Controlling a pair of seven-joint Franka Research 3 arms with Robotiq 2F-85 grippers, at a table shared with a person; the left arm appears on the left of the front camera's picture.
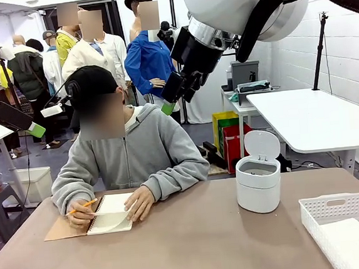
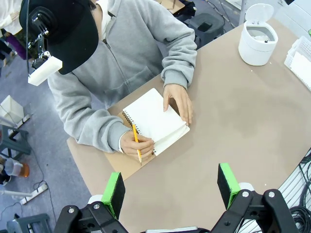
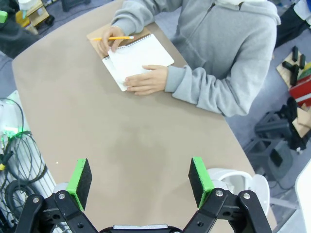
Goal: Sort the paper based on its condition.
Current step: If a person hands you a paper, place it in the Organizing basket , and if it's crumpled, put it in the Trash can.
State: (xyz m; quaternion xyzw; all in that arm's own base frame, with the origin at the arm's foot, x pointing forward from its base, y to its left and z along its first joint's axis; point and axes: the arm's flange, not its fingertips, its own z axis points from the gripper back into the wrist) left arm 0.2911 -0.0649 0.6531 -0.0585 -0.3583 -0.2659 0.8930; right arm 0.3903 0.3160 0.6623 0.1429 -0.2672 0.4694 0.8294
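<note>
Matt table (image 1: 195, 246); glossy plastic bin (image 1: 258, 187); smooth paper (image 1: 356, 243) in plastic basket (image 1: 339, 200).

A white block wall (image 1: 353, 37) — white table (image 1: 316, 119) before it.

My gripper (image 3: 139, 167) hangs high over the table (image 3: 136, 131), jaws spread wide with nothing between the green pads (image 3: 79, 179). Across the brown top a person in a grey hoodie leans over an open notebook (image 3: 141, 53). One hand (image 3: 146, 80) lies flat on the notebook's near edge. The other hand (image 3: 108, 44) holds a yellow pencil (image 3: 116, 38) at the spiral side. A white bin (image 3: 232, 180) sits behind my right-side finger, partly hidden. Cables (image 3: 19, 145) coil beyond the table's edge at picture left.
</note>
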